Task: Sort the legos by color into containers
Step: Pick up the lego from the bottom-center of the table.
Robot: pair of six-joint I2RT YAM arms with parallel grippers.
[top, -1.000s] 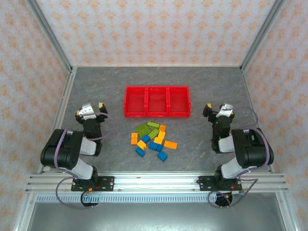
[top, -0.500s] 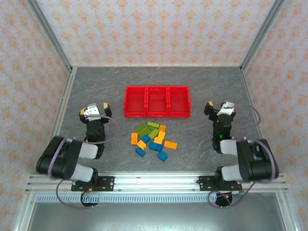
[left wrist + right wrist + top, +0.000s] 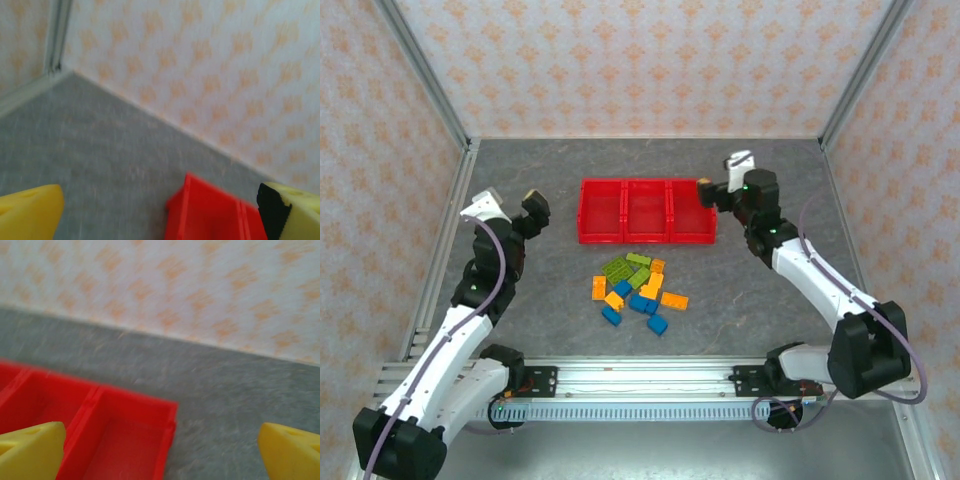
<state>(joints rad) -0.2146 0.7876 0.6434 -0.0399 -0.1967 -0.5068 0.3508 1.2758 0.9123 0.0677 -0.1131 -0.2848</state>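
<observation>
Nearest me, the bricks (image 3: pixel 638 290) lie in one loose heap on the table (image 3: pixel 520 170), blue, green and orange mixed, none of them sorted. Beyond the heap, the left gripper (image 3: pixel 510 207) hangs off the left end of the red tray (image 3: pixel 646 240), and the right gripper (image 3: pixel 720 178) sits at the tray's far right corner. Both are spread wide and carry nothing. In each wrist view the yellow fingertips (image 3: pixel 27 212) stand at the picture's edges with only floor and tray between them. All three bins look bare.

I judge the first pick is next. I would send one arm alone, start with the blue brick (image 3: pixel 658 324) at the heap's near edge, square the jaws across its short sides, and come straight down so the neighbours stay put. The patterned wall (image 3: pixel 200 280) closes the back.
</observation>
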